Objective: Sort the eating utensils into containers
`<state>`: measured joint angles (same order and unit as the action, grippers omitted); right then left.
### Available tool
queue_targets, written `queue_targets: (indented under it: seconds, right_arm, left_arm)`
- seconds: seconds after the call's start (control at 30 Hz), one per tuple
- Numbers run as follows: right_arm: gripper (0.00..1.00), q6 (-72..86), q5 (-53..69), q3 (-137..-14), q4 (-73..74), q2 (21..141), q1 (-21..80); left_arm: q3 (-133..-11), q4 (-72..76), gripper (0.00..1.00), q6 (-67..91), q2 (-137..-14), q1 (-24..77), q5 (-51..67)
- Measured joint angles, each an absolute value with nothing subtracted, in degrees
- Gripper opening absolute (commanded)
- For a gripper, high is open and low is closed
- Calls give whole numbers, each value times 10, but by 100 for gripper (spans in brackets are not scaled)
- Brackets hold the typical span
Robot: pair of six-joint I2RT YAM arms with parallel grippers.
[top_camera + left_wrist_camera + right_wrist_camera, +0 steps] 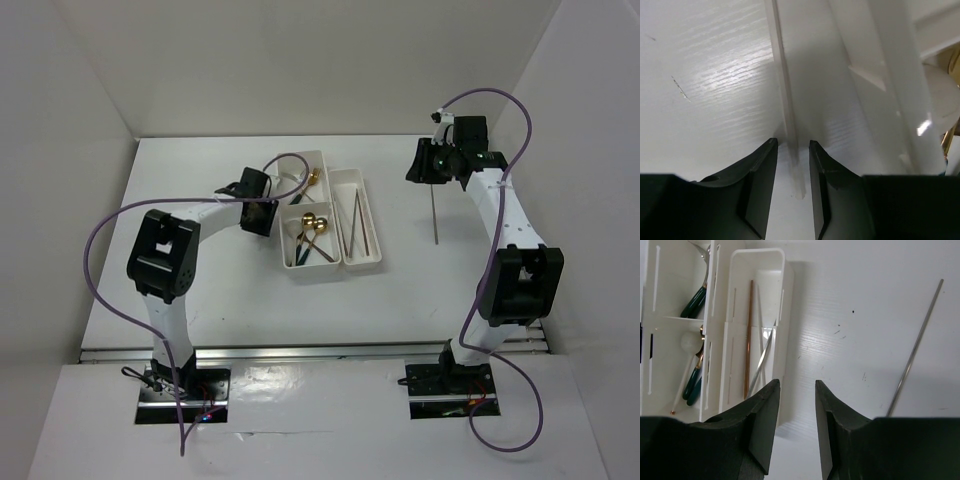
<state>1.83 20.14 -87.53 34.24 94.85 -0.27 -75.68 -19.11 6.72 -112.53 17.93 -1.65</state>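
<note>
A white chopstick [785,80] lies on the table just left of the wide two-compartment tray [312,275]. My left gripper [793,142] is low over it, jaws open, one on each side with a gap to either. The tray holds gold spoons [318,222] and green-handled utensils [695,302]. The long narrow tray [383,240] beside it holds a brown chopstick [748,340] and pale ones. A silver chopstick [435,215] lies alone on the table to the right. My right gripper [795,385] hovers open and empty between the narrow tray [785,290] and that silver chopstick [915,350].
White walls enclose the table on the left, back and right. The wide tray's wall [890,60] rises close to the right of my left gripper [258,205]. Purple cables loop off both arms. My right gripper [420,168] is near the back right.
</note>
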Motion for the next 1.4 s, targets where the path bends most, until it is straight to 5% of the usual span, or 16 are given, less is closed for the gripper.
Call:
queue_targets:
  seconds: [0.23, 0.4, 0.77, 1.1, 1.4]
  right_arm:
    - [42, 18, 202, -875, 343, 948, -3]
    - [41, 18, 202, -875, 343, 948, -3]
    - [38, 11, 201, -865, 343, 948, -3]
    - [38, 11, 191, -835, 339, 945, -3]
    - [38, 11, 185, -829, 339, 945, -3]
  left_arm:
    - [-773, -183, 32, 76, -1140, 160, -16]
    - [-787, -175, 0, 77, -1151, 156, -18]
    - [-801, -179, 0, 81, -1159, 129, -13]
    - [-792, -242, 0, 170, -1068, -29, 32]
    - [-820, -230, 0, 356, -908, -22, 262]
